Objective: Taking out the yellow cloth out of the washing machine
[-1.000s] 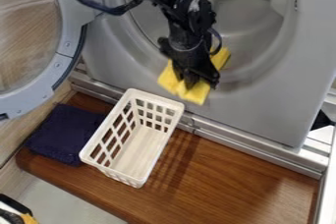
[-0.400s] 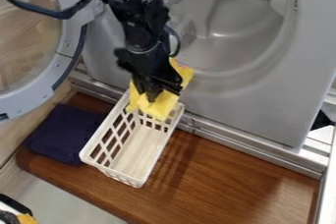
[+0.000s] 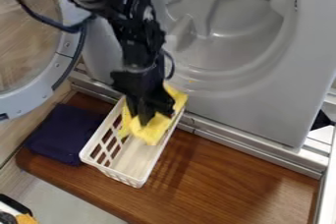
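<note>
Hanging in loose folds at the far end of the white basket (image 3: 126,177), the yellow cloth (image 3: 152,132) is out of the washing machine (image 3: 263,107), its lower part down inside the basket's rim and another fold spreading beside the gripper (image 3: 150,117). The pincer looks closed on the cloth's bunched middle, with fabric bulging out on both sides of it.

It should handle as something light, soft and limp — nothing to crack, and little weight to drag on the wrist. Dry, it is unlikely to slip; whether it is damp I cannot tell. A deep pinch on a thick central fold is the best hold, since a corner alone would let the rest trail and perhaps snag on the basket's lattice or rim. The move called for now, I judge, is to lower the bundle fully within the walls and then let go cleanly — a fold clinging to a fingertip could pull it back out.

The basket stands on the wooden board (image 3: 230,183), just in front of the machine, with a dark folded cloth (image 3: 64,134) beside it. The round door (image 3: 26,98) is swung open above that cloth.
</note>
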{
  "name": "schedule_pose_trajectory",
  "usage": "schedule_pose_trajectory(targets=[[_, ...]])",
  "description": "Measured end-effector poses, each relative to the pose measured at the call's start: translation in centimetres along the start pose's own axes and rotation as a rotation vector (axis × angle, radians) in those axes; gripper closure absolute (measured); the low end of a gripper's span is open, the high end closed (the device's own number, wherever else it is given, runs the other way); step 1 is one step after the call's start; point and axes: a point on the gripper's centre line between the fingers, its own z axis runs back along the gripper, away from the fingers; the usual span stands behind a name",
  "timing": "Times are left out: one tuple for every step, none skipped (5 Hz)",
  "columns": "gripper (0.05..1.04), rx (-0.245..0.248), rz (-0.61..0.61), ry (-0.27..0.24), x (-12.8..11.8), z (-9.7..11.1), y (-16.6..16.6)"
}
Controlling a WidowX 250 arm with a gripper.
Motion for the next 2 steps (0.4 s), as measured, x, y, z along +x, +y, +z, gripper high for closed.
schedule_pose_trajectory(targets=[[1.0,0.028,-0.028,0.036,-0.35,-1.15,-0.25],[0.968,0.049,-0.044,0.04,-0.64,-1.45,-0.35]])
